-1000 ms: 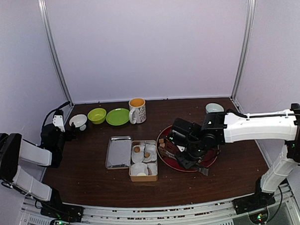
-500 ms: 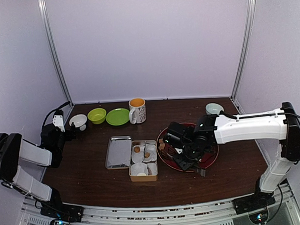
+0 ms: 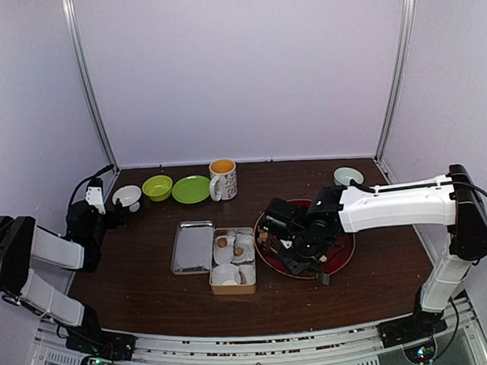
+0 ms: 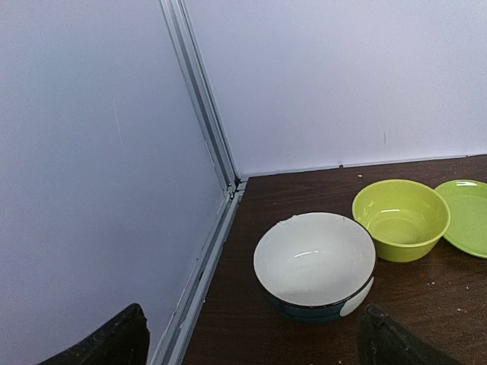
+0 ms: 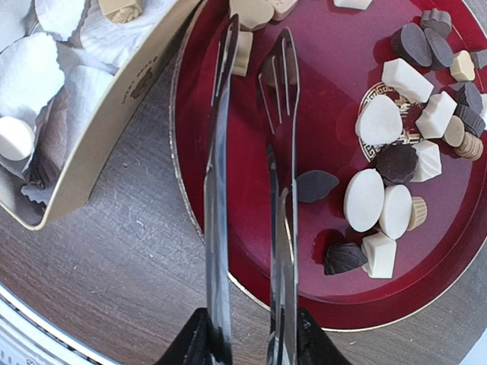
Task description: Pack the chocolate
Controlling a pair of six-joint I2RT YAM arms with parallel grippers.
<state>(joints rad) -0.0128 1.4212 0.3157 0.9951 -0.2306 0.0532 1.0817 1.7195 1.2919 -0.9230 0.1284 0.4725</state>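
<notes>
Several chocolate pieces (image 5: 396, 152), dark, tan and white, lie on a red plate (image 5: 327, 76), which also shows in the top view (image 3: 344, 256). My right gripper (image 5: 247, 342) is shut on thin metal tongs (image 5: 217, 167). The tong tips stand slightly apart over the plate's left edge, beside a tan piece (image 5: 242, 52). A tan tin box (image 5: 114, 114) with white paper liners holds two tan pieces (image 5: 122, 9) and a white piece (image 5: 15, 137). My left gripper (image 4: 251, 342) is open and empty at the far left, facing a white bowl (image 4: 313, 260).
The box's lid (image 3: 192, 247) lies left of the box (image 3: 232, 260). A mug (image 3: 223, 178), a green plate (image 3: 191, 189) and a green bowl (image 3: 157, 187) stand along the back. A small pale bowl (image 3: 347, 175) sits at the back right.
My right arm has moved left across the red plate with the tongs, bringing their tips to the plate's left edge near the box. The left arm has not moved.
</notes>
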